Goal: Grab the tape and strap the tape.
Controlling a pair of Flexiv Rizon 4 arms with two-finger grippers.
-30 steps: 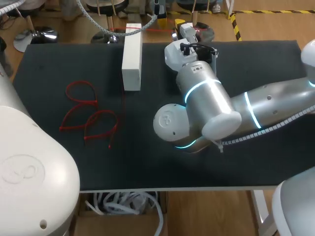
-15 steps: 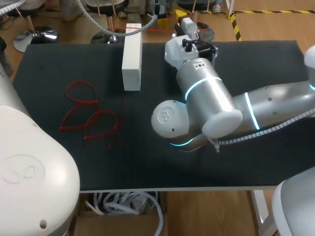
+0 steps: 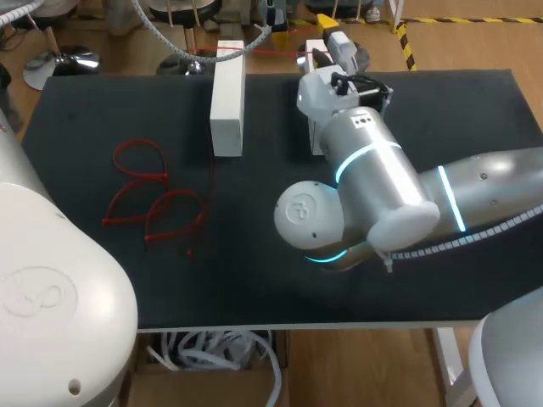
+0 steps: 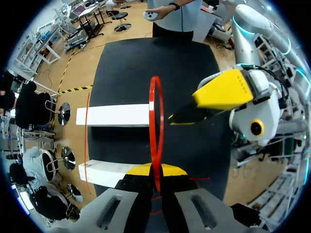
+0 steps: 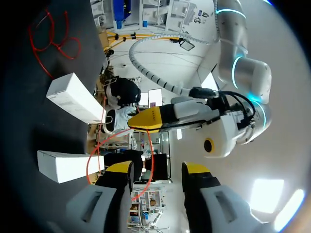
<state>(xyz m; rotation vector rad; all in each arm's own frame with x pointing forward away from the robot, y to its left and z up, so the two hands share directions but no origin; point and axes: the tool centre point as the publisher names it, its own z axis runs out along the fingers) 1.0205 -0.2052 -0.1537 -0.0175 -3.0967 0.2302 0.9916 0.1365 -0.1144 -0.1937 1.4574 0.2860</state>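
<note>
Holding the red tape loop [image 4: 156, 162] right now is my left gripper [image 4: 155, 173]. Both yellow tips are pinched together on the loop's base, and the loop stands up ahead of the fingers, in the air over the black table [image 3: 254, 280]. Past it I see two white boxes [image 4: 114, 115] lying parallel on the table with a gap between them.

My right gripper [image 4: 187, 109] comes in from the side. Its tips point at the loop and sit just beside it, and I cannot tell whether they touch it. On the right wrist camera its fingers [image 5: 119, 170] are spread well apart, gripping nothing. The red loop hangs just ahead of them there, pinched by my other gripper's yellow finger.

On the head camera my right arm [image 3: 373, 186] stretches across the table toward the far edge and covers most of one box. The other box lies in plain sight beside it. A tangle of spare red ties [image 3: 153, 199] lies on the left part of the table, apart from both boxes.
</note>
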